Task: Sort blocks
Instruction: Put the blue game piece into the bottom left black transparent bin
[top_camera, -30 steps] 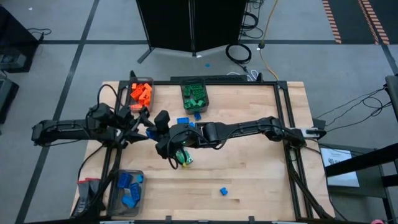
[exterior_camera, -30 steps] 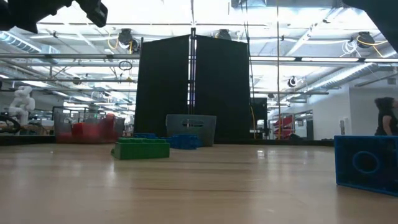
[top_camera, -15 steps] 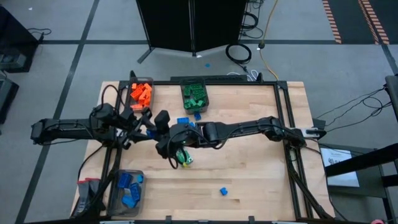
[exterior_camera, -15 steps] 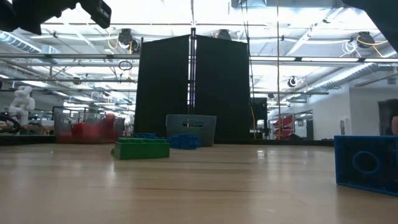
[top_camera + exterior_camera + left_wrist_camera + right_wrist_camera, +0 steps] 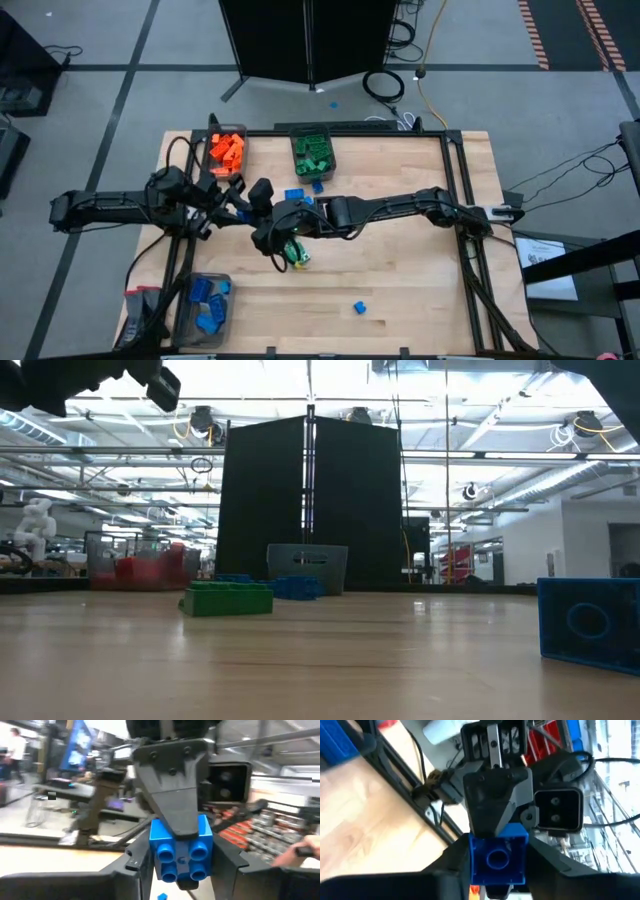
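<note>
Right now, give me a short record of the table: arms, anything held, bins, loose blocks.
Arms: left gripper and right gripper meet above the table's left half
Between them: blue block; both grip it
Bins: orange bin and green bin at the back edge; blue bin at the front left corner
Loose: green block, lone blue block

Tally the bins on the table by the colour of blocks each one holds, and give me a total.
Bin with orange blocks: 1
Bin with green blocks: 1
Bin with blue blocks: 1
Total: 3 bins
</note>
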`<state>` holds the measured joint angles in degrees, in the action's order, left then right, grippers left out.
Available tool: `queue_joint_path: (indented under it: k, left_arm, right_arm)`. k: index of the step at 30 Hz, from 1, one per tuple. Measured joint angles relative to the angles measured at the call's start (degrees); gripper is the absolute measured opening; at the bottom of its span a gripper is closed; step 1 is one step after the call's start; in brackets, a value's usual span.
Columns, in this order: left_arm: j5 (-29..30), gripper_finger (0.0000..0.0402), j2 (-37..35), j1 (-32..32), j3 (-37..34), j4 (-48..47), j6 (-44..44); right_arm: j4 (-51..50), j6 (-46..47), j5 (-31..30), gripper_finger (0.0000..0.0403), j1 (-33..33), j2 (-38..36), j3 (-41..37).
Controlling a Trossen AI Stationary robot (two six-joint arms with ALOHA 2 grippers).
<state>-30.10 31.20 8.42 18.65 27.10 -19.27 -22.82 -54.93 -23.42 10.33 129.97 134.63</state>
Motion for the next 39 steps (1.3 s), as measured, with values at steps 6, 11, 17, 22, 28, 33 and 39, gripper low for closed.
queue_joint_path:
  k: [6,11,17,22,28,33,39]
  left_arm:
    - [5.29,0.0124,-0.24,0.29,0.15,-8.31,1.32]
    - [6.72,0.0124,-0.66,0.26,0.13,-20.51,-4.23]
    - [6.79,0.0124,-0.63,-3.88,0.07,-37.38,-18.65]
    - [8.04,0.0124,-0.63,-11.67,0.07,-42.64,-29.07]
    - [14.68,0.0124,-0.57,-24.11,0.07,-43.57,-39.47]
    - [21.54,0.0124,-0.44,-35.21,0.47,-43.89,-45.66]
    - [29.15,0.0124,1.27,-47.07,3.66,-44.22,-51.61]
  right_arm:
    - [-6.59,1.58,-19.80,0.0284,2.36,-0.57,-0.11]
    - [-21.34,10.68,-24.63,0.0312,5.01,-4.05,-0.09]
    - [-39.07,26.50,-24.37,0.0286,8.91,-9.20,-0.07]
    - [-48.33,39.15,-23.89,0.0272,10.84,-12.92,0.00]
    - [-55.61,47.93,-18.81,0.0270,11.19,-14.40,0.00]
    - [-60.71,50.52,-18.18,0.0270,11.16,-14.34,-0.02]
    - [-62.23,54.00,-18.20,0.0270,11.05,-14.32,-0.02]
